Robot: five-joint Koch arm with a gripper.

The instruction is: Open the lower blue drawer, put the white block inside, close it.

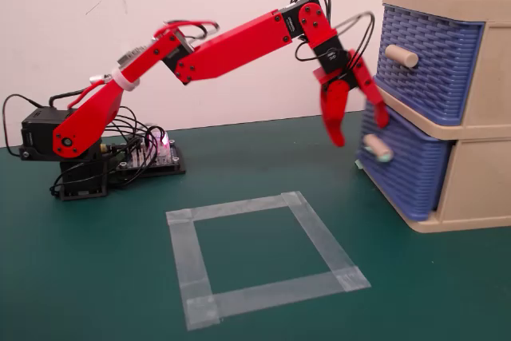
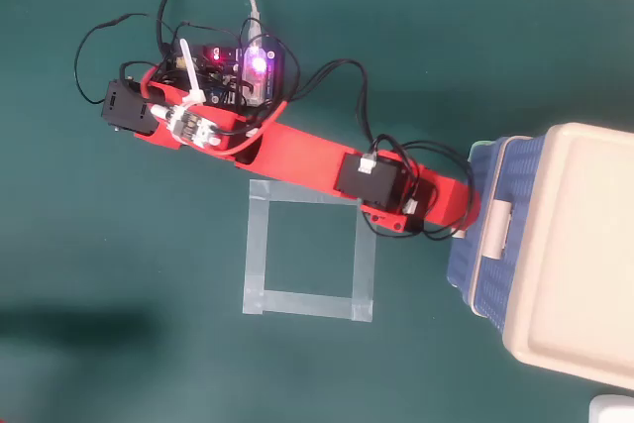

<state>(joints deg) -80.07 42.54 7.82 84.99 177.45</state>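
The lower blue drawer (image 1: 403, 173) sits in the beige cabinet (image 1: 479, 157) at the right, its wicker front standing a little out from the frame. Its beige handle with teal ends (image 1: 375, 149) faces left. My red gripper (image 1: 359, 129) is open, jaws spread, hanging just above and left of that handle without touching it. In the overhead view the wrist (image 2: 446, 200) hides the gripper and reaches the drawer front (image 2: 471, 274). No white block shows clearly in either view.
The upper blue drawer (image 1: 427, 65) with a plain beige handle is shut. A square of grey tape (image 1: 239, 209) lies on the green mat before the arm's base (image 1: 80, 173). A white object (image 2: 612, 409), cut off by the overhead view's corner, cannot be identified.
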